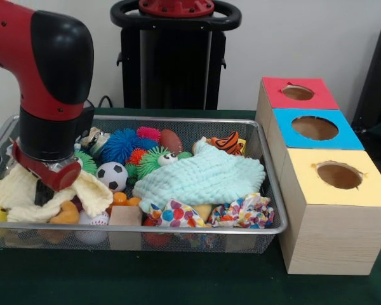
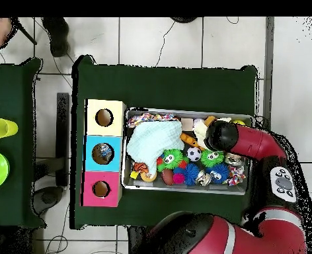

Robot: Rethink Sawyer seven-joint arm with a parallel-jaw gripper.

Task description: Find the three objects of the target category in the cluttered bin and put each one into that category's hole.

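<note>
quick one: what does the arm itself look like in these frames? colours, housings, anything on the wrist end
The arm is glossy red with rounded black joint housings. A thick black cylindrical wrist section ends in a red collar with a silver band above the gripper. Overhead, the links are red with a black rounded end cap, and a grey oval panel with small dark buttons sits on one link. No loose cables show on the arm.

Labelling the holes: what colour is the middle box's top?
Blue, clearest in the front view.

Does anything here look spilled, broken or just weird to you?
Nothing spilled or broken. The wire bin is a jumble: a mint cloth lies over the toys and a cream cloth sprawls under the arm. The blue hole seems to hold something already.
</note>
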